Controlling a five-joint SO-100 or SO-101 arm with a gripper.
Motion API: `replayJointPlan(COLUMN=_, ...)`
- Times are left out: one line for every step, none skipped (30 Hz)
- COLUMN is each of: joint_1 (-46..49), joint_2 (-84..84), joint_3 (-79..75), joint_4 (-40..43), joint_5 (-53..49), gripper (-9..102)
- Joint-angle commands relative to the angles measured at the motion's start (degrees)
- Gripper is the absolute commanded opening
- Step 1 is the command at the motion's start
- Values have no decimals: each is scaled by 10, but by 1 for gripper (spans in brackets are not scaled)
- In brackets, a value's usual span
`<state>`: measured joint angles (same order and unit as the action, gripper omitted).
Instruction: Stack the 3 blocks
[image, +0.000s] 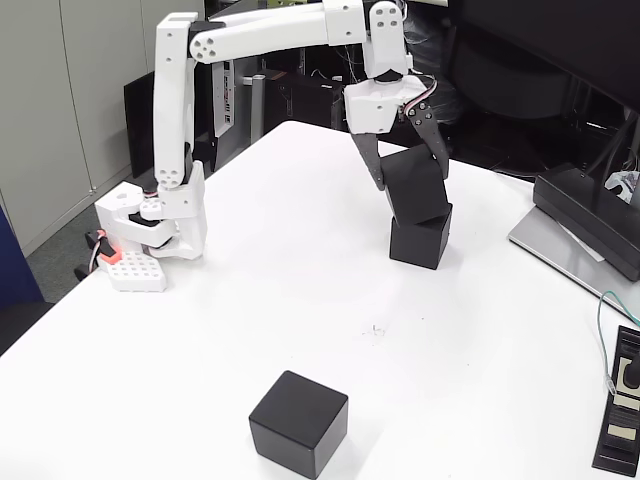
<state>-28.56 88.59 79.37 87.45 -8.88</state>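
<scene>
Two of the black blocks are right of centre toward the table's back in the fixed view. The lower block rests on the white table. The upper block sits tilted on top of it, held between the dark fingers of my gripper, which is shut on it. A third black block stands alone near the front edge, well apart from the arm.
The arm's white base is clamped at the table's left edge. A closed laptop and a dark device lie at the right edge. A black box with white labels sits at the front right, with a thin cable beside it.
</scene>
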Motion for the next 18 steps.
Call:
replayJointPlan(joint_1=-1, joint_2=3, joint_3=-23, joint_4=-3, joint_5=5, gripper=0)
replayJointPlan(joint_1=-1, joint_2=1, joint_3=-23, joint_4=-3, joint_5=5, gripper=1)
replayJointPlan(joint_1=-1, joint_2=-1, joint_3=-23, joint_4=-3, joint_5=5, gripper=3)
replayJointPlan(joint_1=-1, joint_2=-3, joint_3=-23, joint_4=-3, joint_5=5, gripper=5)
replayJointPlan(joint_1=-1, joint_2=-4, joint_3=-23, joint_4=-3, joint_5=4, gripper=8)
replayJointPlan(joint_1=-1, joint_2=-4, joint_3=-23, joint_4=-3, joint_5=4, gripper=10)
replayJointPlan(joint_1=-1, joint_2=-4, joint_3=-23, joint_4=-3, joint_5=4, gripper=13)
replayJointPlan(joint_1=-1, joint_2=-4, joint_3=-23, joint_4=-3, joint_5=4, gripper=16)
replayJointPlan(joint_1=-1, joint_2=-4, joint_3=-23, joint_4=-3, joint_5=4, gripper=18)
replayJointPlan(joint_1=-1, joint_2=-4, joint_3=-23, joint_4=-3, joint_5=4, gripper=20)
replayJointPlan(joint_1=-1, joint_2=-4, joint_3=-23, joint_4=-3, joint_5=2, gripper=23)
replayJointPlan(joint_1=-1, joint_2=-4, joint_3=-23, joint_4=-3, joint_5=2, gripper=24)
replayJointPlan(joint_1=-1, joint_2=-4, joint_3=-23, joint_4=-3, joint_5=0, gripper=26)
replayJointPlan(joint_1=-1, joint_2=-4, joint_3=-23, joint_4=-3, joint_5=2, gripper=28)
replayJointPlan(joint_1=-1, joint_2=-4, joint_3=-23, joint_4=-3, joint_5=1, gripper=29)
replayJointPlan(joint_1=-1, joint_2=-4, joint_3=-23, joint_4=-3, joint_5=2, gripper=30)
replayJointPlan(joint_1=-1, joint_2=-4, joint_3=-23, joint_4=-3, joint_5=3, gripper=32)
replayJointPlan(joint_1=-1, joint_2=-4, joint_3=-23, joint_4=-4, joint_5=3, gripper=33)
